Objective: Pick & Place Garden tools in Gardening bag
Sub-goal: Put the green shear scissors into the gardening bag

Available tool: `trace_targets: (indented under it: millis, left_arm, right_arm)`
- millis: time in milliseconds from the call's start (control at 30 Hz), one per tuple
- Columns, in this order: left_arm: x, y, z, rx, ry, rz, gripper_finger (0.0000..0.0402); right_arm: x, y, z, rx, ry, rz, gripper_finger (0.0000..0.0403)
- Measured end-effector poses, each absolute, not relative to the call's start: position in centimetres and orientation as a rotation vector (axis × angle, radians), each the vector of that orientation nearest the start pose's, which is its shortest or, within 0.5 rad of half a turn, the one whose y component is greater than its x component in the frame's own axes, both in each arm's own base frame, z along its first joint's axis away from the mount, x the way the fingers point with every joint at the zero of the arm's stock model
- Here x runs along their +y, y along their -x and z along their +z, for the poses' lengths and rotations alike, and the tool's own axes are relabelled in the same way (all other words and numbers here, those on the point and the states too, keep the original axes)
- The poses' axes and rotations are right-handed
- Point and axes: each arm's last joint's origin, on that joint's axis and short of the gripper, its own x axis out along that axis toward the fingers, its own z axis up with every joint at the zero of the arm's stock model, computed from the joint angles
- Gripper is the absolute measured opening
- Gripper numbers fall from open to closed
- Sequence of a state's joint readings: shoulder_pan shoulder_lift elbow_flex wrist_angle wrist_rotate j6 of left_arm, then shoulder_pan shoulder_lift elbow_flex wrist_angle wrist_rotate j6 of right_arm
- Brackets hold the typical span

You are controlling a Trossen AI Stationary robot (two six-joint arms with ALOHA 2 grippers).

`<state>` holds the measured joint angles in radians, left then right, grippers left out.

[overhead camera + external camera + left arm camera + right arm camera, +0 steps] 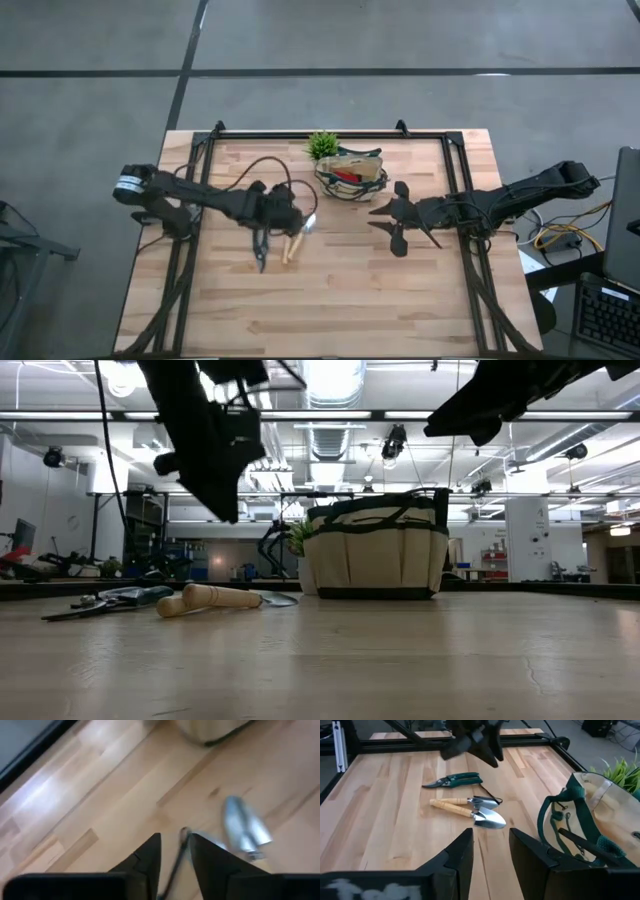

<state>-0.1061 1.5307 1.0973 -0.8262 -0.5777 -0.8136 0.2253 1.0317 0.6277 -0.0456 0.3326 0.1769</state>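
The gardening bag, beige with dark green trim and loop handles, stands upright and open at the far middle of the worktop, something red inside it. Left of it and nearer lie green-handled shears, and beside them two wooden-handled tools: a silver trowel and a smaller one.

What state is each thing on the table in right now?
gardening bag: upright, open, red lump inside.
shears: flat on table, blades closed.
two wooden-handled tools: lying side by side.
plant: upright behind bag.
left gripper: open, above tools.
right gripper: open, empty.
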Motion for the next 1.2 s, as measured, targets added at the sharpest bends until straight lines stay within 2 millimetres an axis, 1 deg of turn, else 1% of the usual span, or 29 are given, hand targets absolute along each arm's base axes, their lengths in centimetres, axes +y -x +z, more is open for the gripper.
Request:
trace_targets:
  millis: [167, 300, 400, 633, 867, 1000, 1200]
  left_arm:
    - [0.9, -27.9, 21.4, 1.058, 0.283, 0.818, 0.0161]
    - [1.6, -27.3, 20.2, 1.165, 0.31, 0.723, 0.0179]
    - [1.5, -26.9, 19.2, 1.211, 0.296, 0.646, 0.018]
    - [1.5, -26.8, 17.4, 1.187, 0.24, 0.563, 0.0177]
    - [1.4, -26.2, 15.8, 1.175, 0.227, 0.544, 0.0175]
    - [1.5, -25.5, 15.0, 1.191, 0.172, 0.565, 0.0175]
    - [1.5, -25.5, 14.2, 1.127, 0.18, 0.543, 0.0174]
  right_arm:
    - [4.0, -21.5, 24.6, 0.427, -0.053, -0.145, 0.011]
    - [3.9, -21.4, 24.2, 0.433, -0.06, -0.148, 0.0104]
    - [3.9, -21.4, 23.9, 0.439, -0.081, -0.155, 0.0099]
    - [3.9, -21.3, 23.3, 0.415, -0.101, -0.155, 0.0089]
    - [3.9, -21.3, 23.2, 0.403, -0.103, -0.153, 0.0082]
    - [3.9, -21.3, 23.2, 0.402, -0.103, -0.153, 0.0078]
    - [3.9, -21.3, 23.2, 0.403, -0.103, -0.151, 0.0079]
